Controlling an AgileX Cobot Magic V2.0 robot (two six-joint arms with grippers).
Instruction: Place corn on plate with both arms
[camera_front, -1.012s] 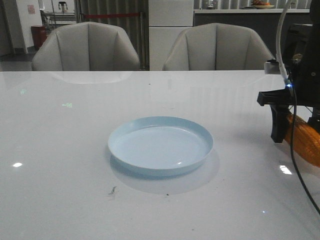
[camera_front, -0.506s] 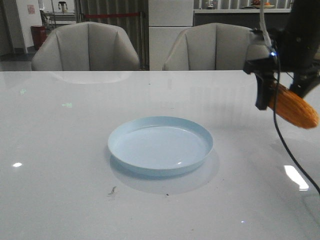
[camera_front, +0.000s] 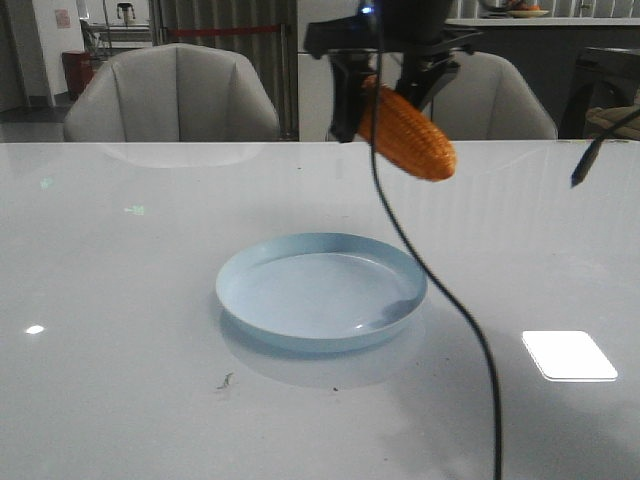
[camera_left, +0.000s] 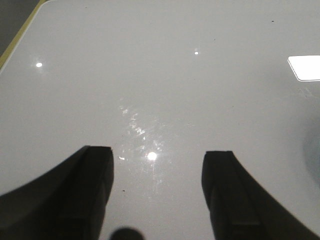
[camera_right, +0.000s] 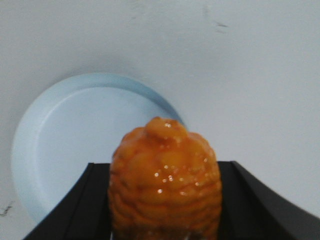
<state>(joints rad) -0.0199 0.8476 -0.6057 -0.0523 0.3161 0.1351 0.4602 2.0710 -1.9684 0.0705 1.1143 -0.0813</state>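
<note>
Corn (camera_front: 408, 132): held in the air above and behind the plate, tilted, tip pointing down-right.
Plate (camera_front: 321, 290): flat on the white table (camera_front: 120, 300).
Right gripper (camera_front: 385, 90): fingers pinching the corn.
Left gripper (camera_left: 157, 185): fingers spread, over bare table.

1. The left gripper (camera_left: 157, 192) hangs over the glossy white table (camera_left: 165, 75), its two dark fingers (camera_left: 90, 195) spread apart.
2. Nothing sits between them.
3. Bright light reflections (camera_left: 306, 67) dot the tabletop.
</note>
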